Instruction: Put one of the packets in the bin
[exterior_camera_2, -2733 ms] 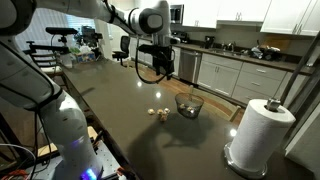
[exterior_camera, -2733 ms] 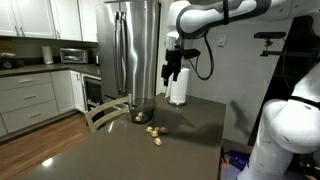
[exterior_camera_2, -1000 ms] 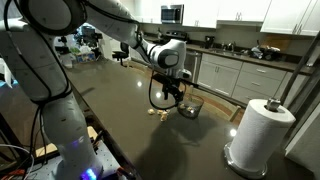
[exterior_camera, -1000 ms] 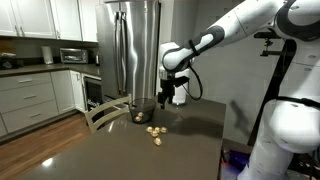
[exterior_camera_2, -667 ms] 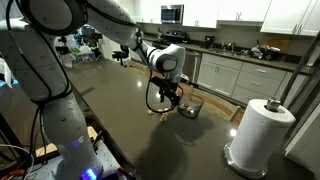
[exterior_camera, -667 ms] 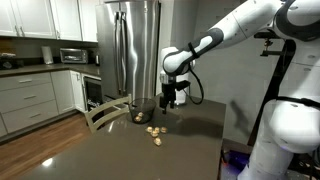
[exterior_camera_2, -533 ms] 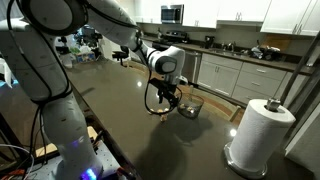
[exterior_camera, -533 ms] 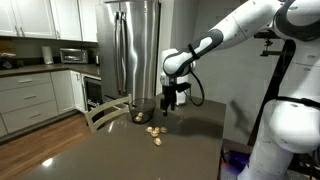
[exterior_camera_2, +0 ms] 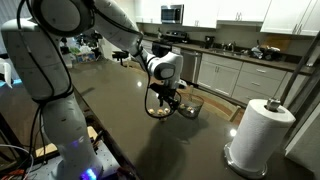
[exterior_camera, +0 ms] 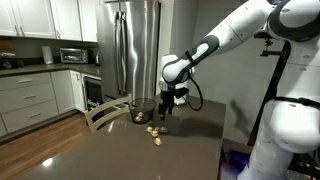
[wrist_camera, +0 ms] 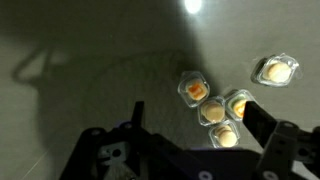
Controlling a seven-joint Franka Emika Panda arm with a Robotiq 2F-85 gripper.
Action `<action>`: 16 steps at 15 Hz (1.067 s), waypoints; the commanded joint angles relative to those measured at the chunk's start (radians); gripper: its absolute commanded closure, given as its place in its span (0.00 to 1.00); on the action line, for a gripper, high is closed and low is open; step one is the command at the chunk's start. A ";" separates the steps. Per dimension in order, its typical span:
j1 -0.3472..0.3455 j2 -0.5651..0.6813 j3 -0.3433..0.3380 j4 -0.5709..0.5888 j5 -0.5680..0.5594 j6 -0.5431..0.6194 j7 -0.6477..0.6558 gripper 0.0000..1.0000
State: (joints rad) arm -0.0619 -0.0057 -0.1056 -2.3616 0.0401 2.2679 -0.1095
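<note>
Several small clear packets with yellow-orange contents lie on the dark table. In the wrist view a cluster of four [wrist_camera: 212, 108] sits between my fingers and one more [wrist_camera: 276, 70] lies apart at the right. They show in both exterior views [exterior_camera: 154, 131] [exterior_camera_2: 157, 113]. My gripper [wrist_camera: 193, 118] [exterior_camera: 165, 108] is open and empty, lowered just above the cluster [exterior_camera_2: 168, 100]. The bin [exterior_camera_2: 189, 104] is a small dark mesh basket on the table beside the packets; it also shows behind them [exterior_camera: 138, 113].
A paper towel roll [exterior_camera_2: 257, 135] stands on the table near one corner. A chair back [exterior_camera: 104, 116] rises at the table's far edge. A steel refrigerator [exterior_camera: 135, 50] and kitchen cabinets stand beyond.
My gripper has come down from high above the table to just over the packet cluster. It stays open. The packets have not moved.
</note>
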 commanded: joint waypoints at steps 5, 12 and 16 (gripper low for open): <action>-0.012 0.102 0.014 0.055 0.017 0.074 -0.028 0.00; -0.025 0.176 0.021 0.083 0.050 0.044 -0.064 0.00; -0.031 0.198 0.030 0.077 0.085 0.034 -0.098 0.00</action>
State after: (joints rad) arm -0.0661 0.1695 -0.0964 -2.3023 0.0788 2.3259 -0.1447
